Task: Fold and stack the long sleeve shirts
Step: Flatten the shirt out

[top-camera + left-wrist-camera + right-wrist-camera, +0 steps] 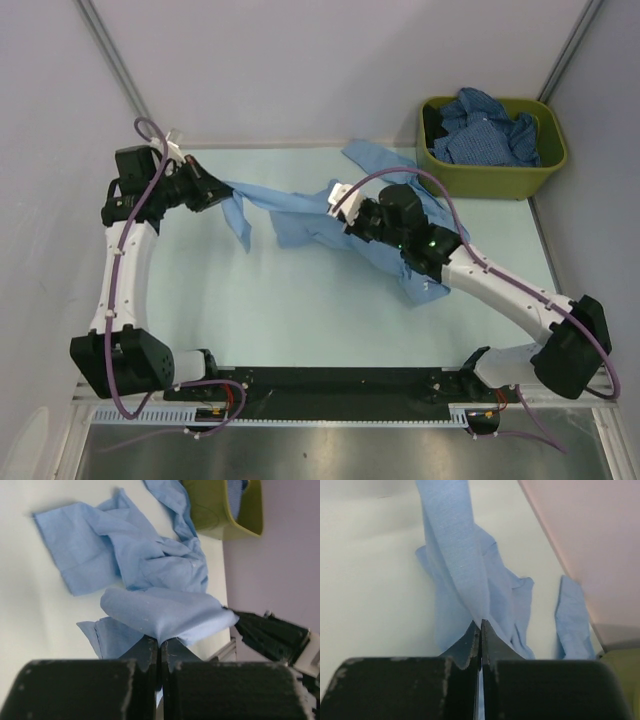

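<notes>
The left tool (213,190) and the right tool (352,222) are each clenched on the light blue shirt (300,225), which lies bunched mid-frame over the worktop (300,320). It is best to draw the tools apart evenly and bring them low, so the cloth spreads flat before any fold.

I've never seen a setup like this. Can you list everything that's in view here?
light blue shirt: one, light blue, crumpled across the middle of the table, pinched up at two spots
patterned shirts: a heap, number unclear, darker blue, inside the bin
bin: one, olive green, far right corner of the table
table: one, pale greenish white, under everything
left arm: one, white and black, based at the near left edge
right arm: one, white and black, based at the near right edge
left gripper: one, black, shut on the light blue shirt
right gripper: one, black, shut on the light blue shirt
</notes>
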Robot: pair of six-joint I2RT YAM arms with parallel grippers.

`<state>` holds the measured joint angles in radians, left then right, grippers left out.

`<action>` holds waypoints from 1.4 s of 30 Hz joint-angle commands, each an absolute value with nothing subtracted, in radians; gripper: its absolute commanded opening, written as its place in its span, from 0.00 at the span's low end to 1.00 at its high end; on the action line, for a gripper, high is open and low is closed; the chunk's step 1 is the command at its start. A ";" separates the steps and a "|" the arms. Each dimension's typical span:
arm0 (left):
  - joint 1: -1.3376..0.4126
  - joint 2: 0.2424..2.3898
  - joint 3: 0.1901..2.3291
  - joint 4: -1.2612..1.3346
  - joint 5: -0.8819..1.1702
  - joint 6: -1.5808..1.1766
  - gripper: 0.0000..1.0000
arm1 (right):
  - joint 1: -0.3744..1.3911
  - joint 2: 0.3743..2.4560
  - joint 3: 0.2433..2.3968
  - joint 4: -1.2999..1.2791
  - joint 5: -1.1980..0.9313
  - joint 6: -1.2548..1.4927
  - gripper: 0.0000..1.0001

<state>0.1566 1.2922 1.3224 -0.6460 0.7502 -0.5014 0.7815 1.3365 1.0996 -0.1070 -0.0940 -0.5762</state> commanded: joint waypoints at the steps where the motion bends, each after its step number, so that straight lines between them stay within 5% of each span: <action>1: 0.163 1.235 1.332 -0.522 0.815 -0.528 0.00 | 0.680 1.269 1.160 -0.167 -0.123 -0.569 0.00; 11: 0.141 1.219 1.350 -0.473 0.776 -0.592 0.00 | 0.592 1.342 1.193 -0.178 -0.186 -0.554 0.00; 23: 0.133 1.285 1.316 -0.379 0.716 -0.690 0.00 | 0.670 1.374 0.960 -0.038 -0.110 -0.423 0.24; 29: 0.132 1.284 1.309 -0.367 0.721 -0.695 0.00 | 0.683 1.387 0.937 -0.015 -0.123 -0.411 0.27; 35: 0.132 1.272 1.289 -0.360 0.721 -0.696 0.00 | 0.701 1.391 0.991 -0.041 -0.160 -0.379 0.57; 42: 0.130 1.269 1.298 -0.359 0.723 -0.712 0.00 | 0.810 1.393 1.091 -0.057 -0.129 -0.342 0.73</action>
